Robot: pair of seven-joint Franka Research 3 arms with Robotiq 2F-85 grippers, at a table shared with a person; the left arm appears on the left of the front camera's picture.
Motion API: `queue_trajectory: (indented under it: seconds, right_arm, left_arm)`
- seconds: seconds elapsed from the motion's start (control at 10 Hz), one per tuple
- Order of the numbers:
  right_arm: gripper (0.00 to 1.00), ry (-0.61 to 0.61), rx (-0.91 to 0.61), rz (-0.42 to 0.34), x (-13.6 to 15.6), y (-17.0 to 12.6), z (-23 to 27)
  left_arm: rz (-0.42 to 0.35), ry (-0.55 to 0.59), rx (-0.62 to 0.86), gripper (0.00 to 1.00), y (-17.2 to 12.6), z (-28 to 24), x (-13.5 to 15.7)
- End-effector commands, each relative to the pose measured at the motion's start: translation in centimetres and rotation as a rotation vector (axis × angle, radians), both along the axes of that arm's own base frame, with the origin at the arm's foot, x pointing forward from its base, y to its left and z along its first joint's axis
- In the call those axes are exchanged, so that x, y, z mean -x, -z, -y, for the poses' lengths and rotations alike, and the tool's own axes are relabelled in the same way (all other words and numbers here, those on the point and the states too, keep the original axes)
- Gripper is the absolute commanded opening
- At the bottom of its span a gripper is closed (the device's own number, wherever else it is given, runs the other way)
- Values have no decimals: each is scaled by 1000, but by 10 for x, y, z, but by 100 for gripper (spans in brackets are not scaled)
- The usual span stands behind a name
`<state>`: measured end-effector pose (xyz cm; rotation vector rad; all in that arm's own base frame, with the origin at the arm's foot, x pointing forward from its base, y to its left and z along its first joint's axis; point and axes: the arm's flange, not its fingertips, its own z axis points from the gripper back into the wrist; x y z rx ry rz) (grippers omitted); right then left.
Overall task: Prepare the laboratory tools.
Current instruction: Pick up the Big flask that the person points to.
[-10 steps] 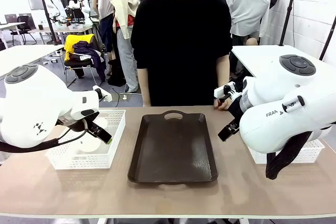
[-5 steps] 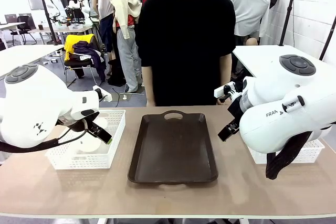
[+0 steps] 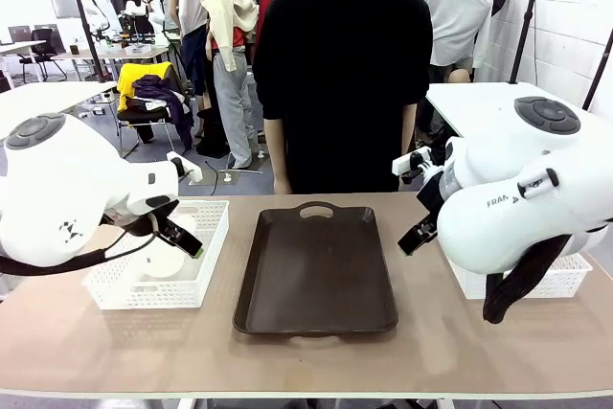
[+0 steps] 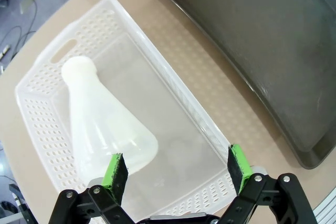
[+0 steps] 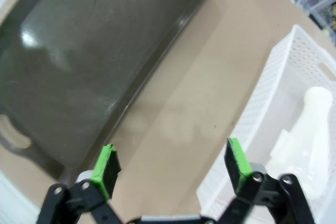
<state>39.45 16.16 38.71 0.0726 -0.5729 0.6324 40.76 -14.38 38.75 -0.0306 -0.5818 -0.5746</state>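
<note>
While both jaws gape, left flask (image 4: 100, 119) lying ahead in basket (image 4: 39, 108), right flask (image 5: 310, 124) outside the gap.

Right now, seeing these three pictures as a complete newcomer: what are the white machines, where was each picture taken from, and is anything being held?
The white machines are two robot arms, a left arm and a right arm. The wide picture comes from a camera between them, facing a person across the table, where a dark brown tray lies. The other two pictures come from cameras on the wrists. One shows the left gripper, the arm's grasping part, open above a white mesh basket with a whitish flask in it. The other shows the right gripper, also open, near a second basket with another flask. Nothing is held.
</note>
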Motion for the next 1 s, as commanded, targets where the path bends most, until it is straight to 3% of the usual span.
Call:
queue_trajectory:
  seconds: [0.0,0.3,0.6,0.9]
  right_arm:
    - [100,-24,-126,-70,-6,-35,41]
    - [100,-75,-357,-230,-18,-57,100]
    - [100,-142,-608,-395,-30,-59,161]
    - [100,-229,-888,-514,-55,-53,203]
  left_arm:
    - [-15,-6,127,100,-34,-26,-8]
    - [-157,32,479,100,-68,-64,-22]
    - [-297,63,803,100,-78,-107,-37]
    - [-389,101,966,100,-71,-131,-42]
